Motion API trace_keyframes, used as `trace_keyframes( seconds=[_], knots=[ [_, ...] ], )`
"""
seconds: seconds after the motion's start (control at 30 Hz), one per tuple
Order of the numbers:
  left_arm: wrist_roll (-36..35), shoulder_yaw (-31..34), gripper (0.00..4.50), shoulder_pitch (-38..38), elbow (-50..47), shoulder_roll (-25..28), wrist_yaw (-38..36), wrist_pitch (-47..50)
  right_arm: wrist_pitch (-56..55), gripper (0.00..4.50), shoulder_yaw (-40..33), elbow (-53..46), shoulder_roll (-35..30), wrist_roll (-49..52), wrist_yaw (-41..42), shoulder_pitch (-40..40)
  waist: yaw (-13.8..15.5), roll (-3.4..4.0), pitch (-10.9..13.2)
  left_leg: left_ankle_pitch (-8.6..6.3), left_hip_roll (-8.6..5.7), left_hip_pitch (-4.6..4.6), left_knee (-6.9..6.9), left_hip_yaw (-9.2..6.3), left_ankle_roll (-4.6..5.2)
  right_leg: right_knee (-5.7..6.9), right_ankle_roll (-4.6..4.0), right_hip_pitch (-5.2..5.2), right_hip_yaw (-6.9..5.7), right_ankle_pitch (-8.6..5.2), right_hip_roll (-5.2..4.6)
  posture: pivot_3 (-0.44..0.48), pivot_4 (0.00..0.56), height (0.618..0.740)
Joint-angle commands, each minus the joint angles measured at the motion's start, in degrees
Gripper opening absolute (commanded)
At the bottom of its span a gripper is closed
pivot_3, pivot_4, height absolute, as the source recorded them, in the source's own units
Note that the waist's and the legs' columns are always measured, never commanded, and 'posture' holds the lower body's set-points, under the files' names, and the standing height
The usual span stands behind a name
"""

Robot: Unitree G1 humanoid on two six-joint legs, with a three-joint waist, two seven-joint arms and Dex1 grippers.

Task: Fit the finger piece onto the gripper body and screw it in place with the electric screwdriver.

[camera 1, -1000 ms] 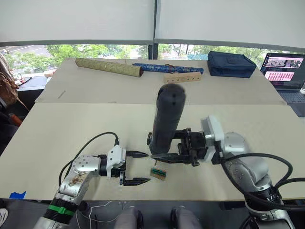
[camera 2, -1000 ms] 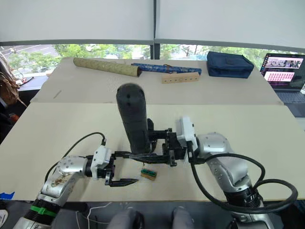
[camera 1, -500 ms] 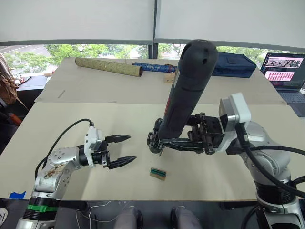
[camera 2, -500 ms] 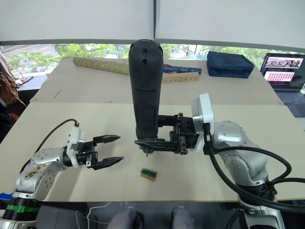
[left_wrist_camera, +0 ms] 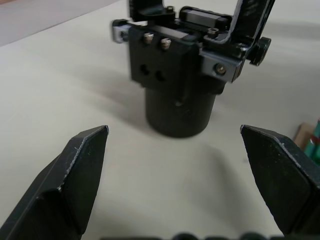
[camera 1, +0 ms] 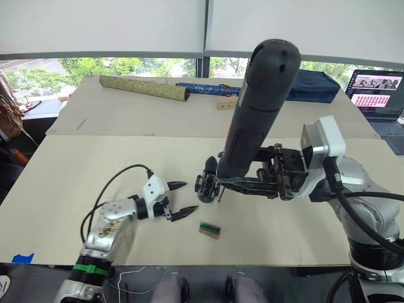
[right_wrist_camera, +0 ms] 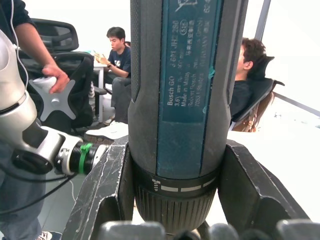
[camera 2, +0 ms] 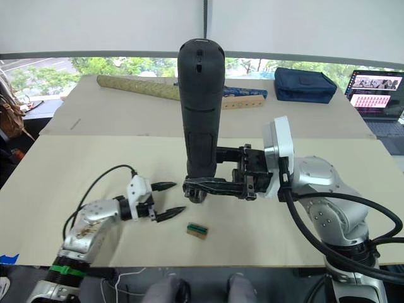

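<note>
Left pincer (camera 1: pixel 178 199) moved nearer gripper body (left_wrist_camera: pixel 176 75), spread, right pincer (camera 2: pixel 218 182) clamping electric screwdriver (camera 2: pixel 201 107), beige table (camera 1: pixel 95 170)

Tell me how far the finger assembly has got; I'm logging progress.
Picked up: the right end effector grips the electric screwdriver upright, bit down beside the gripper body. In hand: the left end effector, open, faces the gripper body without touching it. Left: driving the screw. I can't tell whether the finger piece is fitted. A small tan block lies nearby.
</note>
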Motion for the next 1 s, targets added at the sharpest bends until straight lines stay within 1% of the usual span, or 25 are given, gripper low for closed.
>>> trace_keyframes(
  seconds=[0.03,0.23,0.57,0.77,0.8,0.87,0.93,0.97,1.0],
  knots=[
    [1.91,-1.22,4.48,-1.59,0.46,-1.68,2.2,-1.21,-0.18,1.9,-2.84,-2.72,-0.88,2.23,-0.39,-0.49,0.0,0.0,0.0,-0.01,0.0,0.0,0.0,0.0,0.01,0.0,0.0,0.0,0.0,0.0,0.0,0.0,0.15,0.74],
    [5.19,-3.95,4.48,-3.12,4.68,-3.9,3.46,-3.81,-0.55,1.9,-3.39,-2.89,-1.58,1.93,-0.12,0.57,0.06,0.0,0.0,-0.04,-0.01,0.02,0.01,-0.01,0.08,0.01,0.0,0.02,0.01,0.0,-0.01,0.0,0.15,0.74],
    [6.1,-5.74,4.48,-4.93,8.03,-7.16,3.19,-5.01,-1.31,1.9,-4.07,-3.33,-2.11,1.19,-0.11,2.65,0.61,0.0,0.0,-0.19,-0.05,0.03,0.08,-0.03,0.35,0.03,0.04,0.09,-0.01,0.02,-0.08,0.0,0.15,0.74],
    [7.53,-6.17,4.48,-6.37,10.32,-8.09,4.2,-4.49,-1.63,1.9,-4.05,-3.68,-2.21,0.73,-0.1,3.64,0.77,0.0,0.0,-0.2,-0.07,0.04,0.1,-0.04,0.36,0.03,0.05,0.11,-0.01,0.03,-0.08,0.0,0.15,0.74],
    [7.85,-6.14,4.24,-6.41,10.76,-7.92,4.45,-4.32,-1.65,1.9,-4.17,-3.81,-2.28,0.72,-0.11,3.84,0.78,0.0,0.0,-0.2,-0.08,0.04,0.1,-0.04,0.37,0.02,0.06,0.11,-0.01,0.04,-0.08,0.0,0.15,0.74],
    [7.84,-5.87,3.59,-6.4,11.58,-7.54,4.24,-3.95,-1.66,1.9,-4.3,-3.94,-2.4,0.64,-0.16,4.08,0.78,0.0,0.0,-0.2,-0.08,0.05,0.11,-0.05,0.38,0.02,0.06,0.13,-0.01,0.04,-0.08,0.0,0.15,0.74],
    [7.52,-5.43,2.61,-6.65,12.72,-7.04,3.34,-4.11,-1.69,1.9,-4.57,-4.04,-2.62,0.61,-0.15,4.4,0.78,0.0,0.0,-0.2,-0.07,0.08,0.11,-0.05,0.38,0.04,0.07,0.15,-0.01,0.04,-0.08,0.0,0.15,0.74],
    [6.98,-5.34,2.26,-7.02,13.33,-6.8,2.08,-4.39,-1.71,1.9,-4.7,-4.07,-2.75,0.63,-0.14,4.52,0.73,0.0,0.0,-0.2,-0.07,0.09,0.11,-0.05,0.39,0.05,0.06,0.15,-0.01,0.05,-0.08,0.0,0.15,0.74],
    [6.78,-5.33,2.28,-7.56,14.06,-6.5,1.07,-4.73,-1.73,1.9,-4.78,-4.08,-2.87,0.68,-0.13,4.6,0.68,0.0,0.0,-0.2,-0.07,0.09,0.11,-0.05,0.39,0.07,0.06,0.15,0.0,0.05,-0.08,0.0,0.15,0.74]
  ],
)
